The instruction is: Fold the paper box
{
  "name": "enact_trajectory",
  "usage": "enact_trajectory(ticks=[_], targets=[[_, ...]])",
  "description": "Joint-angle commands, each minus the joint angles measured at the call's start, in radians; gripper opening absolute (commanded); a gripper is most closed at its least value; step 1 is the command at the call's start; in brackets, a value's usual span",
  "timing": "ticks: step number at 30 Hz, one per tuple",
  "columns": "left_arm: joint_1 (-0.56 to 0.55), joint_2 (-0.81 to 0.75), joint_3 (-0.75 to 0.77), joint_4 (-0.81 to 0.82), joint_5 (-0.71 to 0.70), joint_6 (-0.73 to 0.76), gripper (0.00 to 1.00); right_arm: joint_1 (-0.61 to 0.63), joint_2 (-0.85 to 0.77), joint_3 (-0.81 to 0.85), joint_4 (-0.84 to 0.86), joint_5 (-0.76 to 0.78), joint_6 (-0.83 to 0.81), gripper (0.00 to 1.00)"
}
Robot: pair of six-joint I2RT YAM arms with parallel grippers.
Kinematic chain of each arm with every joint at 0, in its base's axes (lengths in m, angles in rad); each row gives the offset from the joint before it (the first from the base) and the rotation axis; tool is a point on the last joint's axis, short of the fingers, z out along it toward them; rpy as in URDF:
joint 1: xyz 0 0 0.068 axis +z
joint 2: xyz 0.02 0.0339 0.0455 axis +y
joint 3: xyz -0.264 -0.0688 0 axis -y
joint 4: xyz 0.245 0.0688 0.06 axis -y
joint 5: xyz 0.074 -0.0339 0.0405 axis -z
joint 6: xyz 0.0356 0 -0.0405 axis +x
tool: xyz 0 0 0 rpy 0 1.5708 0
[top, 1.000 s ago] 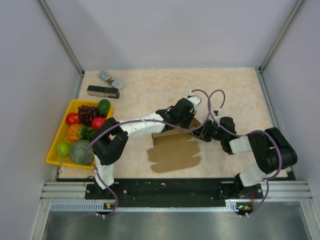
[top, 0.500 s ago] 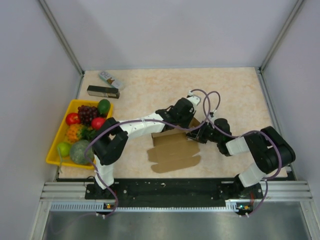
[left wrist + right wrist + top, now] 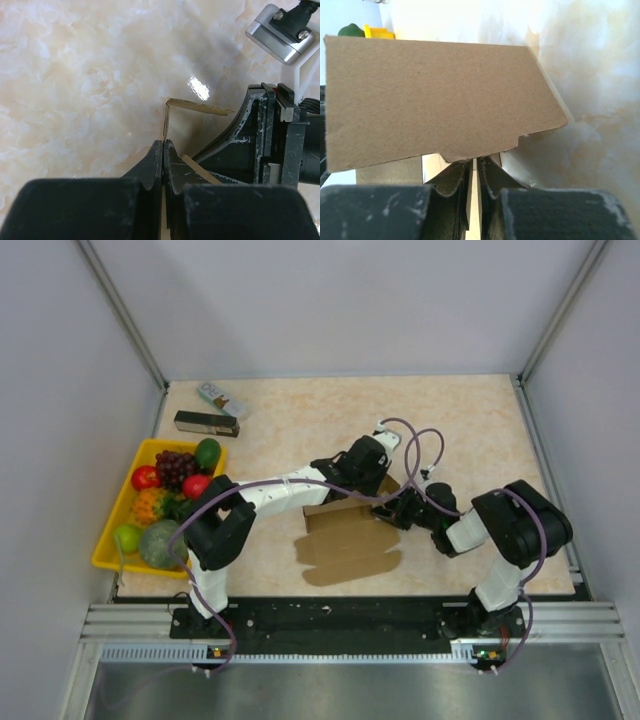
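left gripper (image 3: pixel 163 150): jaws shut on paper box (image 3: pixel 350 545) edge | right gripper (image 3: pixel 474 169): jaws empty, by a flap | risk: thin card may rip or slip

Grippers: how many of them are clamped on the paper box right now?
1. The left gripper pinches an upright flap edge of the paper box at its far side; the right gripper holds nothing, its fingertips by a raised flap.

Beige marble tbl (image 3: pixel 480 420), grey walls (image 3: pixel 340 300), alu frame (image 3: pixel 140 622)
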Motion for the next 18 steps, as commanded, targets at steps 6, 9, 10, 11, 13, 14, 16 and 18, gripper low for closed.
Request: enact_trajectory(ticks=[6, 9, 10, 11, 13, 14, 16, 18], targets=[[-0.004, -0.022, -0.032, -0.013, -0.007, -0.016, 0.00, 0.058, -0.009, 0.062, -0.234, 0.120, -0.022, 0.00], [-0.004, -0.019, -0.032, -0.013, -0.006, -0.016, 0.00, 0.061, -0.044, 0.069, -0.339, 0.165, -0.032, 0.00], [-0.003, -0.021, -0.031, -0.012, -0.007, -0.016, 0.00, 0.059, -0.063, 0.063, -0.357, 0.189, -0.030, 0.00], [-0.004, -0.018, -0.031, -0.012, -0.007, -0.015, 0.00, 0.061, -0.072, 0.057, -0.372, 0.206, -0.032, 0.00], [-0.004, -0.016, -0.034, -0.013, -0.009, -0.015, 0.00, 0.059, -0.086, 0.033, -0.371, 0.243, -0.032, 0.00], [-0.006, -0.018, -0.037, -0.013, -0.010, -0.013, 0.00, 0.056, -0.097, 0.026, -0.359, 0.243, -0.038, 0.00], [-0.004, -0.021, -0.045, -0.012, -0.016, -0.012, 0.00, 0.050, -0.110, 0.029, -0.336, 0.213, -0.074, 0.00], [-0.004, -0.025, -0.054, -0.010, -0.020, -0.006, 0.00, 0.047, -0.169, 0.066, -0.401, 0.194, -0.145, 0.01]])
